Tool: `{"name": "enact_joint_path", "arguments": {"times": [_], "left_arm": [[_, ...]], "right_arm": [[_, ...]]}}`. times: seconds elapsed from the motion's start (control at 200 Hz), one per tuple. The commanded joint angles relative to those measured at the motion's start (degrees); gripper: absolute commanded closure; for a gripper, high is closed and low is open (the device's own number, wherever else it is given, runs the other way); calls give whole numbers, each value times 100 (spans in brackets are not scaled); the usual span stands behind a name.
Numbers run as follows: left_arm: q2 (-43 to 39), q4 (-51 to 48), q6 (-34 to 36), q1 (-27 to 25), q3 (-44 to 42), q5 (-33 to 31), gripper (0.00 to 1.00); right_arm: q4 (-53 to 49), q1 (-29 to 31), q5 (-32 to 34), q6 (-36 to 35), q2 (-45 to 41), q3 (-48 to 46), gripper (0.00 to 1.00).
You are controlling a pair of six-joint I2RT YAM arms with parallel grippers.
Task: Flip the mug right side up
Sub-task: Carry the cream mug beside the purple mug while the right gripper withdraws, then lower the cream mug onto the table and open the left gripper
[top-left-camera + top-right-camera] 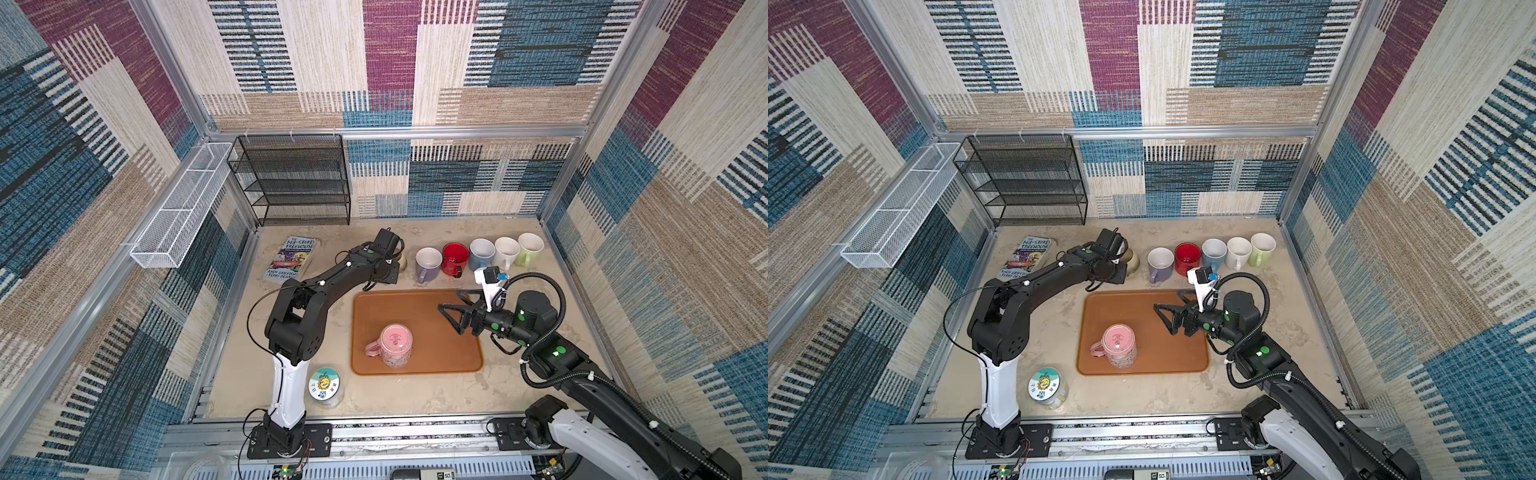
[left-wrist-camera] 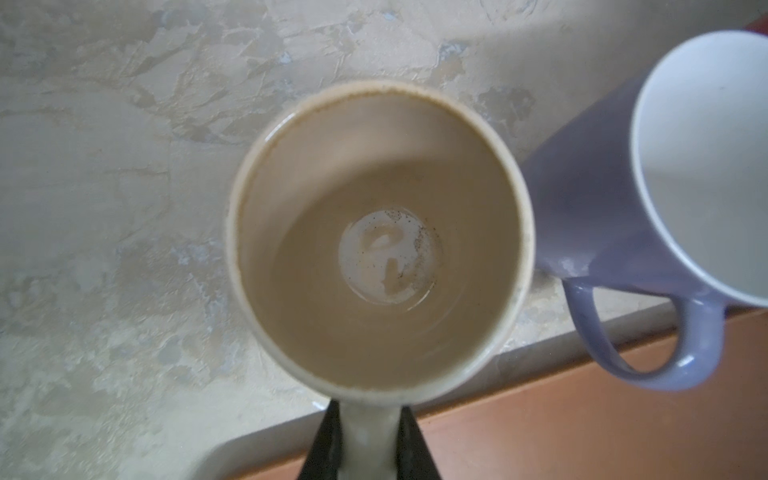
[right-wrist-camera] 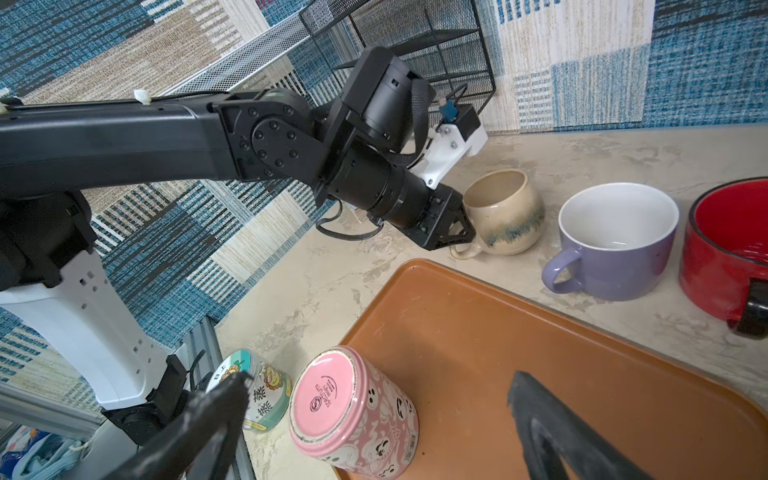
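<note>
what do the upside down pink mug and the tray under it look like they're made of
Pink mug: likely glazed ceramic; glossy printed wall, a pale bare-looking ring round its upturned base. Tray: probably plastic, matte orange-brown, smooth with a rounded moulded rim.

— Where are we looking from up top?
— In both top views we are looking down from high over the front edge of the tabletop (image 1: 519, 395), facing its back edge, taking in everything.
— And the wrists?
— On the left we are peering straight down into the cream mug (image 2: 374, 249), very near. On the right we are facing across the tray (image 3: 498, 332) toward the back left corner, low.
— Sharing?
— Both wrists are catching that mug, the lavender mug (image 2: 590, 208) and the tray.
</note>
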Motion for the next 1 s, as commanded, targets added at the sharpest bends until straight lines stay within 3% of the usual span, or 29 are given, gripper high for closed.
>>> {"name": "enact_joint_path", "arguments": {"times": [0.0, 0.721, 0.992], "left_arm": [[103, 283, 94, -22, 116, -197, 100], [176, 215, -186, -382, 118, -112, 100], [228, 98, -275, -467, 221, -145, 76]], "right_arm": [[-44, 1, 95, -23, -62, 24, 0], [-235, 1, 154, -21, -297, -4, 0], [-303, 1, 160, -6, -398, -53, 0]]}}
